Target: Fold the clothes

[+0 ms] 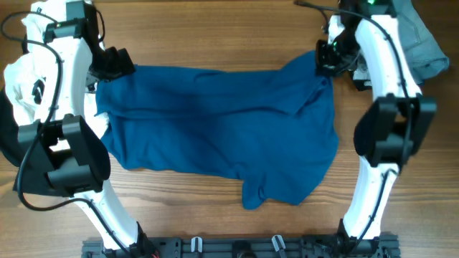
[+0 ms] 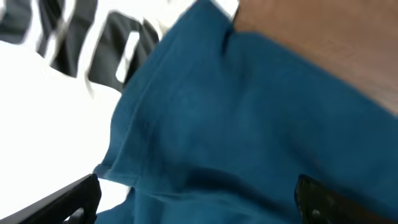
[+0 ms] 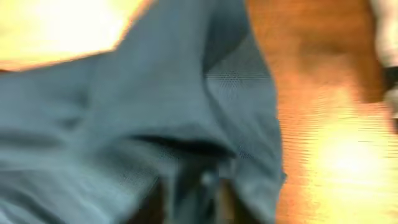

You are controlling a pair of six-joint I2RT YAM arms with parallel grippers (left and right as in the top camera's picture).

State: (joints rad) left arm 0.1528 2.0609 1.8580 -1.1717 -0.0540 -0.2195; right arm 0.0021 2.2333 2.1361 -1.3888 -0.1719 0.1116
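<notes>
The dark teal-blue shirt (image 1: 222,125) lies spread across the wooden table. My left gripper (image 1: 115,64) is at its far left corner. In the left wrist view its jaws (image 2: 196,199) are wide open, with the shirt cloth (image 2: 249,124) lying between and below them. My right gripper (image 1: 326,56) is at the shirt's far right corner. In the blurred right wrist view its fingers (image 3: 193,196) are close together with shirt cloth (image 3: 186,93) bunched between them. The corner is raised towards it.
A white tee with black lettering (image 2: 74,37) lies beside the shirt's left edge, also seen from overhead (image 1: 21,79). A pale blue-grey garment (image 1: 423,43) is heaped at the far right corner. Bare wood (image 1: 179,208) shows in front of the shirt.
</notes>
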